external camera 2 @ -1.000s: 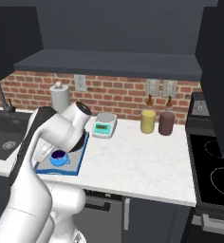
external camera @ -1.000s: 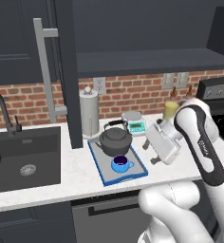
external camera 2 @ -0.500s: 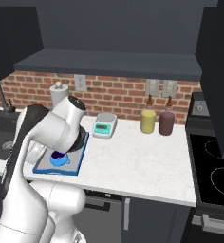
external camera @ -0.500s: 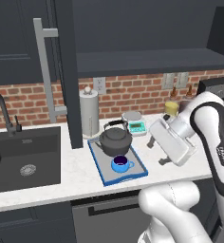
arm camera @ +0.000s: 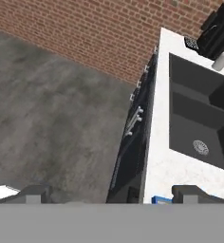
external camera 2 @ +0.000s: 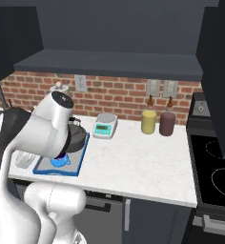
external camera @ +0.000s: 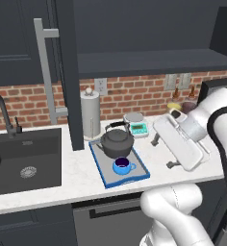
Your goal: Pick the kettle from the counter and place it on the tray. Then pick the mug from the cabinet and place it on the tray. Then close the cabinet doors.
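Observation:
The dark grey kettle (external camera: 117,141) stands on the blue-rimmed tray (external camera: 104,175), with the blue mug (external camera: 122,166) just in front of it. My gripper (external camera: 162,153) hovers to the right of the tray above the white counter (external camera: 62,187), open and empty, its fingers pointing left. In the right base view my arm covers most of the tray (external camera 2: 62,170); the kettle (external camera 2: 79,137) and mug (external camera 2: 61,161) peek out beside it. The hand view has my gripper (arm camera: 113,193) over the counter's front edge, with a blue tray corner (arm camera: 160,200) between the fingertips. A navy cabinet door (external camera: 67,72) stands open, its bar handle (external camera: 45,72) facing left.
A paper-towel roll (external camera: 90,113) and a small scale (external camera: 137,127) stand behind the tray. Yellow (external camera 2: 148,121) and maroon (external camera 2: 167,124) jars sit by the brick wall. A black sink (external camera: 24,158) lies left, a stove (external camera 2: 219,176) right. The open cabinet shelf (external camera: 149,62) hangs above.
My arm has swung to the right and the hand has drifted slightly right, away from the tray, staying open. Kettle, mug and tray have not moved.

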